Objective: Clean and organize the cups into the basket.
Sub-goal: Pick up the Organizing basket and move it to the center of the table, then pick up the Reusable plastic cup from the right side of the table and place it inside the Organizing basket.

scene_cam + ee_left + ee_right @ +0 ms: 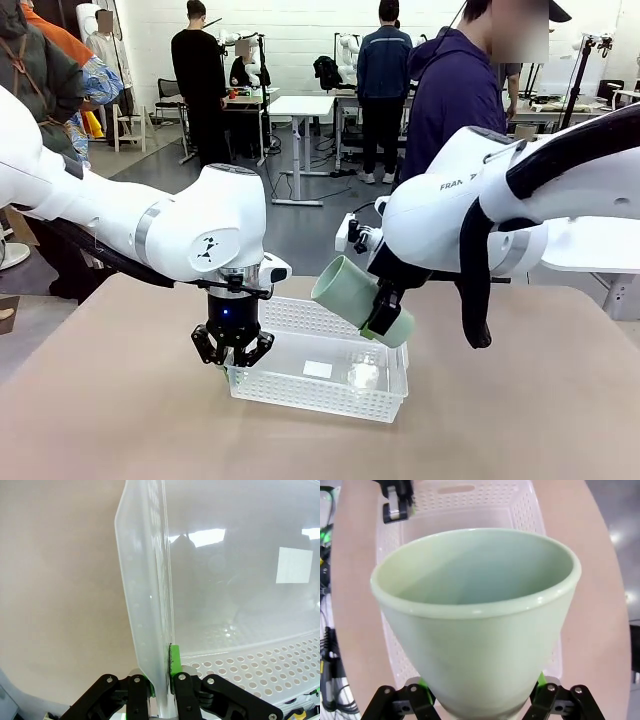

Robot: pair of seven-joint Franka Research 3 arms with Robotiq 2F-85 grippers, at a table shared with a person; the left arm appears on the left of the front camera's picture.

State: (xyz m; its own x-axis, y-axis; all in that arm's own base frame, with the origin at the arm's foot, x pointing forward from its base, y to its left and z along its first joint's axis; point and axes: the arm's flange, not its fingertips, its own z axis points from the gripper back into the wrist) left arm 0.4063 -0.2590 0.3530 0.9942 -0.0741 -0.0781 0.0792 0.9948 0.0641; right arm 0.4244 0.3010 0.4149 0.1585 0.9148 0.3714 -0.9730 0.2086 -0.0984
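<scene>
The pale mint green cup (350,293) hangs tilted above the white perforated basket (300,390), its mouth turned up and to the left. My right gripper (382,312) is shut on its narrow base. In the right wrist view the cup (475,615) looms large between my green pads (538,681), with the basket (525,510) below it. My left gripper (234,362) is shut on the basket's left rim; the left wrist view shows the fingers (176,666) pinching the thin side wall (145,605). The tan-brown cups are out of view.
The basket rests mid-table on the tan tabletop (120,420). A white label (318,368) lies on its floor. A person in a dark blue top (455,100) stands at the far side. People and tables fill the room behind.
</scene>
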